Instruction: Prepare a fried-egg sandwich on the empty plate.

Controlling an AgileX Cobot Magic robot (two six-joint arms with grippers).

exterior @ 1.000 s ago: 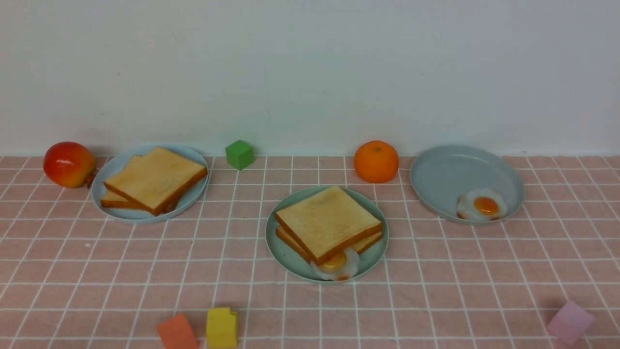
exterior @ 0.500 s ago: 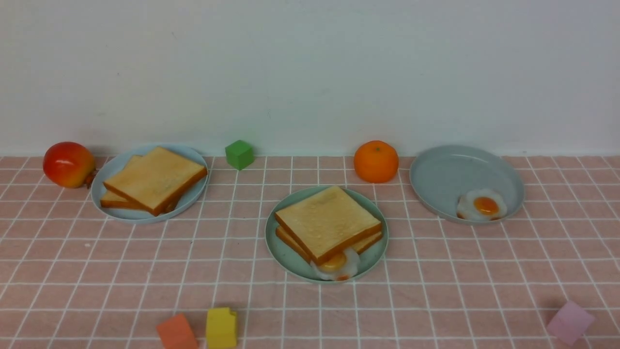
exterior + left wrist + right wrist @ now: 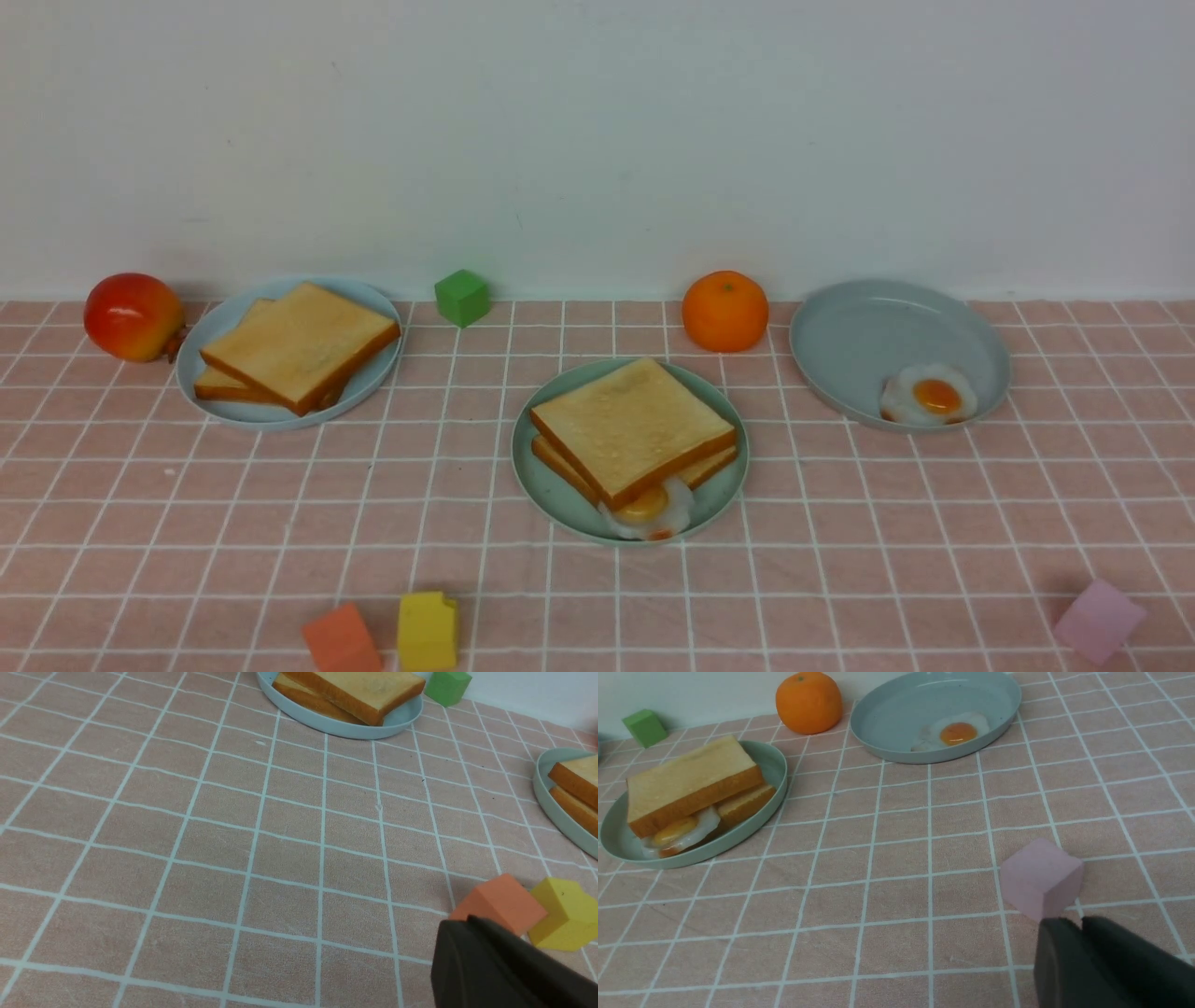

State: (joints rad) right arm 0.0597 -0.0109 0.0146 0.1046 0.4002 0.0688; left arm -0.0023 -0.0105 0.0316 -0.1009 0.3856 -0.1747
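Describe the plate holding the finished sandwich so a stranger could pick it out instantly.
On the pink grid tablecloth three round plates stand in view; take the middle one, nearest the camera, just in front of the orange. This mint-green plate alone carries two stacked toast slices with a fried egg poking out between them; the left plate holds only toast, the right plate only an egg.

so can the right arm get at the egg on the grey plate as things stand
Probably yes: the fried egg lies uncovered near the grey plate's front rim. Only the pink cube sits close to the right gripper, on the direct line.
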